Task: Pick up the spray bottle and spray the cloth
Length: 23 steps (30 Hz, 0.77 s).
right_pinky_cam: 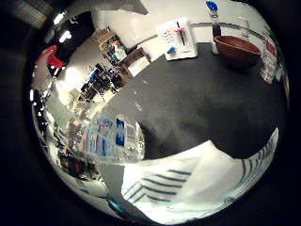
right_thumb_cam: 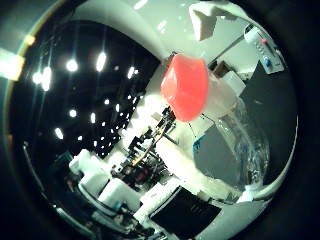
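1. Filling much of both palm views, the clear plastic spray bottle with a red trigger head (right_thumb_cam: 185,87) sits close against the palm; its blue-and-white label (right_pinky_cam: 109,136) is too blurred to read.
2. Whether the hand's fingers clasp the bottle cannot be told.
3. Beside the bottle, the white cloth with dark blue stripes (right_pinky_cam: 188,183) lies on the dark grey tabletop (right_pinky_cam: 197,103).
4. Open tabletop separates the cloth from the brown bowl (right_pinky_cam: 237,49) and white board (right_pinky_cam: 178,38) at the far edge.

Bottle (right_pinky_cam: 110,136) beside cloth (right_pinky_cam: 188,188) (bowl (right_pinky_cam: 237,49) apart)

Clear spray bottle (right_pinky_cam: 110,139) close to palm, above dark table (right_pinky_cam: 197,99). Striped cloth (right_pinky_cam: 197,181) lies beside it. Brown bowl (right_pinky_cam: 237,49) at far edge.
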{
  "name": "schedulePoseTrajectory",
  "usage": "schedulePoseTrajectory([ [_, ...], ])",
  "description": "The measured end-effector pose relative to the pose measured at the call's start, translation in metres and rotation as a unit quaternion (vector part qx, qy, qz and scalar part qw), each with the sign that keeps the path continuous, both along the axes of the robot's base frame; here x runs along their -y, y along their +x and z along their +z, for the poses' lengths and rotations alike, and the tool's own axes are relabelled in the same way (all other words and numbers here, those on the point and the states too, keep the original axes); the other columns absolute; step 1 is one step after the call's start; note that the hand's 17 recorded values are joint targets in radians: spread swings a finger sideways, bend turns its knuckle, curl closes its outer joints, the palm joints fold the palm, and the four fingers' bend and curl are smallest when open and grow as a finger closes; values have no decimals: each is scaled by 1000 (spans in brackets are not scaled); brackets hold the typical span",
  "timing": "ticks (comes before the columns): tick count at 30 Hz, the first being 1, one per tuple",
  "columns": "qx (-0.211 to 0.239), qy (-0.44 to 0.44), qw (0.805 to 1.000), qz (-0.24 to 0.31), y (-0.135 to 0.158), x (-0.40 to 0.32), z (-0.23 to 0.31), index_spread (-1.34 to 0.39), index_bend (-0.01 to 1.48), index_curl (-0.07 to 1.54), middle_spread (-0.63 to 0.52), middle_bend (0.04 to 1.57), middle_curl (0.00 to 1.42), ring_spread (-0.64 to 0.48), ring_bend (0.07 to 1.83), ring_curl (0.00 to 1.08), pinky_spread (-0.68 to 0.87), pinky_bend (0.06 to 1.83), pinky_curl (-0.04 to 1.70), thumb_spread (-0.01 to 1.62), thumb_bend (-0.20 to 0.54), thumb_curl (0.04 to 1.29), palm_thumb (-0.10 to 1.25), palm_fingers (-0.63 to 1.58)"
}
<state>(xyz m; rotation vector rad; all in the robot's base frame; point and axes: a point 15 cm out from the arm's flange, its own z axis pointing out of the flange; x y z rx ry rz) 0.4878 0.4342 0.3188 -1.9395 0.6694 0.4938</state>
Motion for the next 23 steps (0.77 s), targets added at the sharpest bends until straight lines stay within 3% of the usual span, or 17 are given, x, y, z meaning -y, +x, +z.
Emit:
schedulePoseTrajectory([
  [11, 51, -67, 996, -9, 4, 46, 40, -522, 385, 418, -140, 230, 377, 68, 362, 156, 583, 593, 102, 1055, -23, 492, 493, 415],
  [18, 119, -111, 985, -53, 21, 77, 74, -534, 338, 402, -138, 189, 354, 73, 303, 149, 608, 562, 97, 1053, -25, 487, 491, 461],
  [23, 104, -164, 977, -83, 19, 114, 56, -537, 317, 399, -137, 184, 333, 80, 278, 151, 620, 565, 97, 1040, -25, 490, 491, 477],
])
